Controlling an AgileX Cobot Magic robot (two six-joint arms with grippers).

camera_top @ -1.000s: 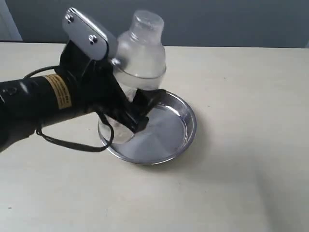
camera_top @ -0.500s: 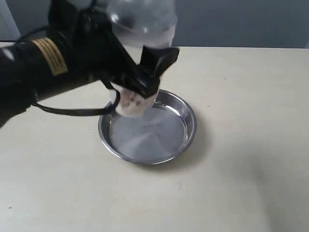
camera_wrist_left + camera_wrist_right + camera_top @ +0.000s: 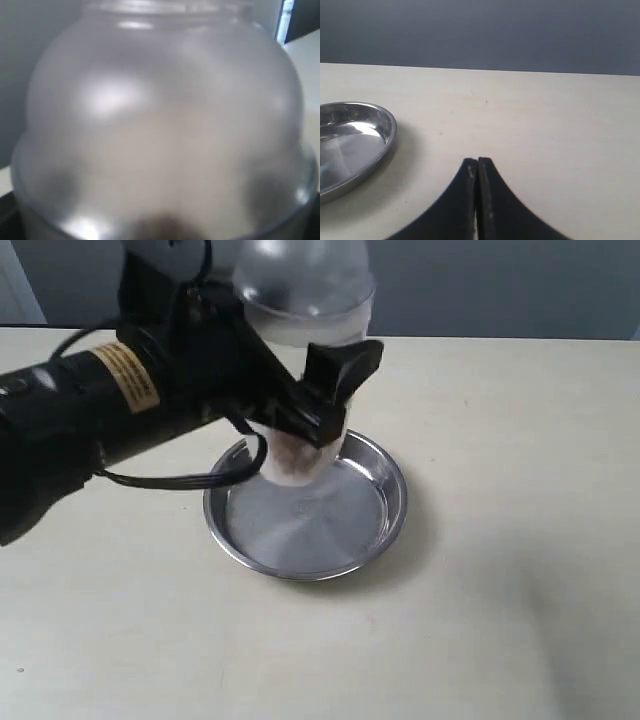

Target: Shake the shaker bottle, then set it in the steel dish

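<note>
The steel dish sits flat on the pale table, well in from the far edge and set near the middle of what the exterior view shows. Its shiny floor is bare and catches a faint reflection. Over the far left part of the dish hangs the shaker bottle. It is roughly upright, with its base well above the dish and lifted clear of the floor. A small heap of brownish grains lies in the bottom of the bottle, and its frosted dome rises past the top of the picture, so the cap is out of sight. The left claw grips the bottle around its clear body. The jaws are spread wide, one black finger on the far side and one on the near side. The black left arm, with a yellow label and a looping cable, reaches in from the left edge of the table. In the left wrist view the bottle's cloudy dome fills almost the whole picture. The right claw holds nothing, and its two dark fingers are pressed together. It hovers well above bare table beside the dish and well apart from it. Beyond the table's far edge stands a plain grey wall.
</note>
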